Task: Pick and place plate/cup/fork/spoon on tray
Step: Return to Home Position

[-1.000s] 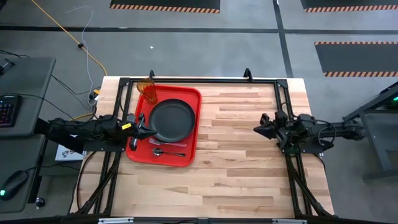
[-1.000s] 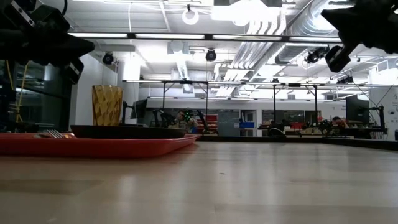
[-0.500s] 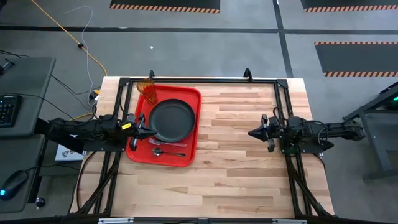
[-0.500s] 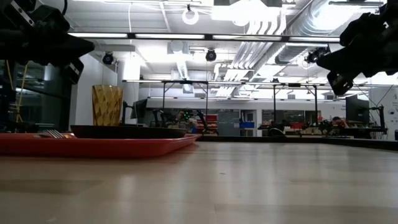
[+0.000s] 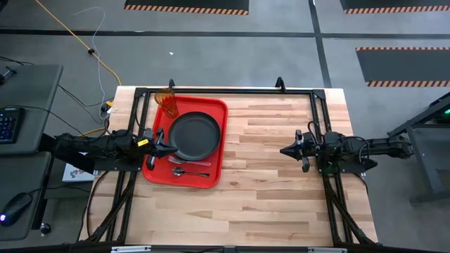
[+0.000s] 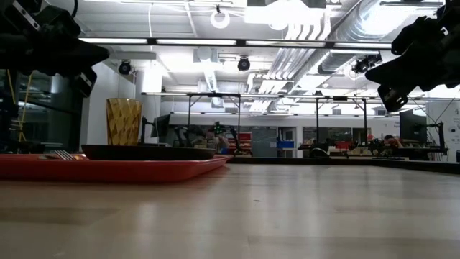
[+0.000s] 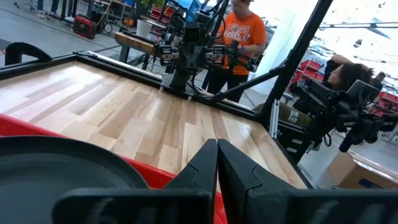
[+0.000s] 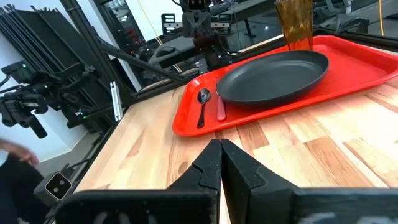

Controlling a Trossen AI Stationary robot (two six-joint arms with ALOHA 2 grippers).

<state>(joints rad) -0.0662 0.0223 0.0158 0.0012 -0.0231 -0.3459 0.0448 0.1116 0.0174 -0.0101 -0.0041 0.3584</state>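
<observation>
The red tray [image 5: 219,140] lies at the table's left. On it rest the dark plate [image 5: 194,135], the amber cup [image 5: 168,102] at its far left corner, and the fork [image 5: 188,162] and spoon [image 5: 190,172] on its near part. My left gripper [image 5: 169,148] is shut and empty above the tray's left side, beside the plate's rim. My right gripper [image 5: 283,150] is shut and empty above the bare table, right of the tray. The right wrist view shows the tray [image 8: 186,118], plate [image 8: 273,74], cup [image 8: 295,22], spoon [image 8: 203,106] and fork [image 8: 221,107].
A black frame [image 5: 225,91] runs along the table's far edge and both sides. Bare wood [image 5: 260,183] lies between the tray and my right gripper. People stand beyond the table in the left wrist view [image 7: 245,37].
My right gripper has moved a little toward the table's left edge, toward the tray, and come lower in the low view. The left arm and the things on the tray have kept still.
</observation>
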